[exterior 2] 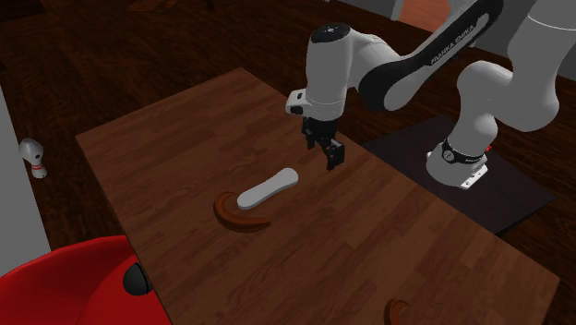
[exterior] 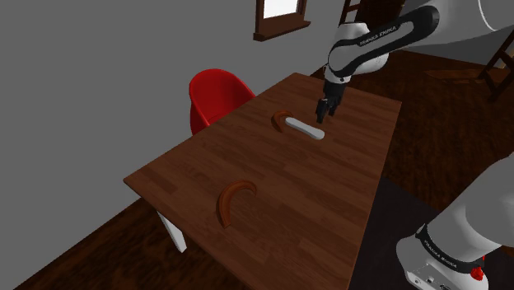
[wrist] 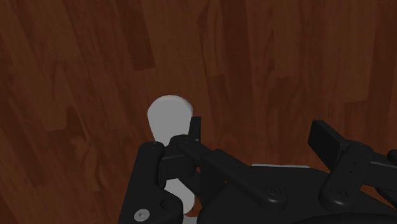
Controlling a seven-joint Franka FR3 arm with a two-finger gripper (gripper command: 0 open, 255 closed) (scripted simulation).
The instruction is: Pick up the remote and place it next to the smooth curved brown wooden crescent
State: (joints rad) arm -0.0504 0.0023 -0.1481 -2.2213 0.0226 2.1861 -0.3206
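Jaws wide apart, holding nothing

Black two-finger gripper (exterior 2: pixel 328 155) hovers near a curved brown wooden crescent (exterior 2: pixel 240 212), and the white oblong remote (exterior 2: pixel 268 187) lies touching that crescent. Placing looks done; next, lift clear. Shoulder view adds a second crescent (exterior: pixel 235 200) well apart from the first; wrist view confirms the finger gap.

shoulder: high beside arm (exterior: pixel 387 37) | second: opposite side | wrist: close | shared: table (exterior: pixel 272 189)

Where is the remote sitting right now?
In the shoulder view the pale grey remote lies flat near the far end of the table, right beside a brown crescent, with the gripper hovering by its other end.
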